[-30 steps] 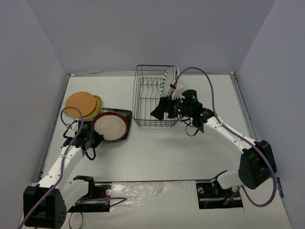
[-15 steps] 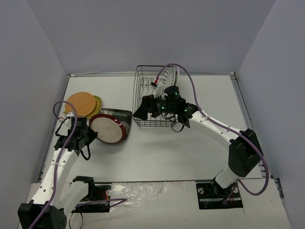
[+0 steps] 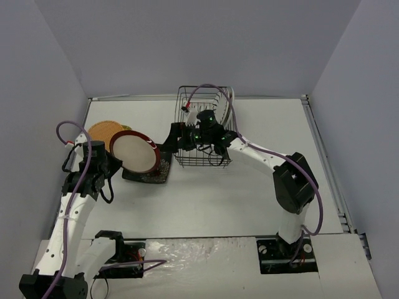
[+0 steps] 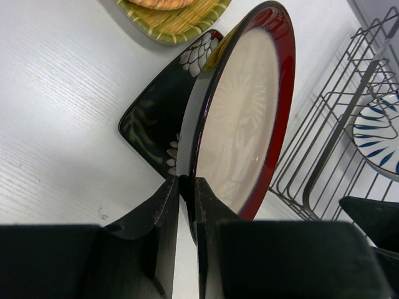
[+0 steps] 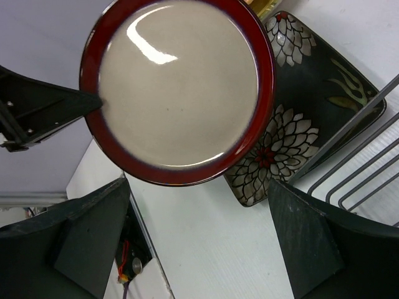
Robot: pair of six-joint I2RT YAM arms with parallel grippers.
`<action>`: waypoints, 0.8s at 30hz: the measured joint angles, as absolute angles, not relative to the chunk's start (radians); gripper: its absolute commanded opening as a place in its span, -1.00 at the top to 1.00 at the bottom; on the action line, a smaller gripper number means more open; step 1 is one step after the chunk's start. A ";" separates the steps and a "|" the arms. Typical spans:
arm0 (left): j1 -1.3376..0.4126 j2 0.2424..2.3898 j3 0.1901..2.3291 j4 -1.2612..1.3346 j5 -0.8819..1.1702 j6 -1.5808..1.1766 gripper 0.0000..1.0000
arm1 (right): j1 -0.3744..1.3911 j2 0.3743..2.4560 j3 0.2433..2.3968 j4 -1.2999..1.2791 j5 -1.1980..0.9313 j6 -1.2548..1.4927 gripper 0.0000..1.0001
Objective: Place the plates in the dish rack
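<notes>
The red-rimmed cream plate (image 3: 132, 152) is off the table (image 3: 249, 187), held up on edge at the left side of my overhead view. Its cream face is turned toward the dish rack (image 3: 181, 124). My left gripper (image 3: 111, 164) has it by the rim. In the left wrist camera, both fingers (image 4: 163, 208) are pressed tight together with the plate's dark red edge pinched between them. From there the plate rises away from the camera, tilted a little to the right.

Beneath it lies the dark square plate (image 3: 159, 169), flat on the table, with white flower patterns and one corner pointing toward the rack. Behind that, toward the far left corner, the orange plate (image 3: 101, 131) rests on top of the yellow-green plate (image 4: 177, 15).

My right gripper (image 3: 173, 141) hangs just beside the rack's near left corner, aimed at the held plate. Its fingers (image 5: 81, 240) are spread wide apart and hold nothing. The right wrist camera looks between them straight at the plate's cream face.

The dish rack sits mid-table toward the far wall. A white striped plate (image 4: 377, 128) with dark radial stripes stands inside it. I cannot tell which slot it is in.
</notes>
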State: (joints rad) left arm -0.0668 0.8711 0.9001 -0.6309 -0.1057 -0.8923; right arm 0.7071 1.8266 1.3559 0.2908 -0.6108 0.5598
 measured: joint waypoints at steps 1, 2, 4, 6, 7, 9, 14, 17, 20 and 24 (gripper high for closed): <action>-0.065 0.871 0.909 -0.630 -0.105 -0.893 1.00 | 0.707 1.835 1.363 0.292 -0.612 0.565 -0.79; -0.064 0.870 0.917 -0.630 -0.105 -0.893 1.00 | 0.707 1.845 1.371 0.295 -0.614 0.569 -0.79; -0.063 0.865 0.926 -0.630 -0.105 -0.893 1.00 | 0.707 1.864 1.387 0.294 -0.616 0.576 -0.79; -0.062 0.857 0.931 -0.634 -0.103 -0.893 1.00 | 0.707 1.884 1.406 0.295 -0.618 0.581 -0.79; -0.062 0.853 0.934 -0.637 -0.099 -0.894 1.00 | 0.707 1.893 1.416 0.295 -0.618 0.584 -0.79; -0.061 0.844 0.937 -0.640 -0.087 -0.896 1.00 | 0.707 1.909 1.432 0.296 -0.619 0.588 -0.79; -0.059 0.817 0.940 -0.640 -0.048 -0.908 1.00 | 0.707 1.944 1.462 0.296 -0.641 0.604 -0.79; -0.059 0.807 0.945 -0.640 -0.030 -0.917 1.00 | 0.707 1.960 1.481 0.302 -0.656 0.609 -0.79; -0.059 0.797 0.947 -0.636 -0.006 -0.929 1.00 | 0.706 1.972 1.489 0.316 -0.674 0.621 -0.79; -0.059 0.786 0.947 -0.624 0.029 -0.951 1.00 | 0.700 1.993 1.497 0.341 -0.698 0.638 -0.79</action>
State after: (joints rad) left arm -0.0586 0.7861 0.9466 -0.6235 0.0291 -0.9508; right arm 0.6999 1.9935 1.4970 0.3409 -0.6984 0.6377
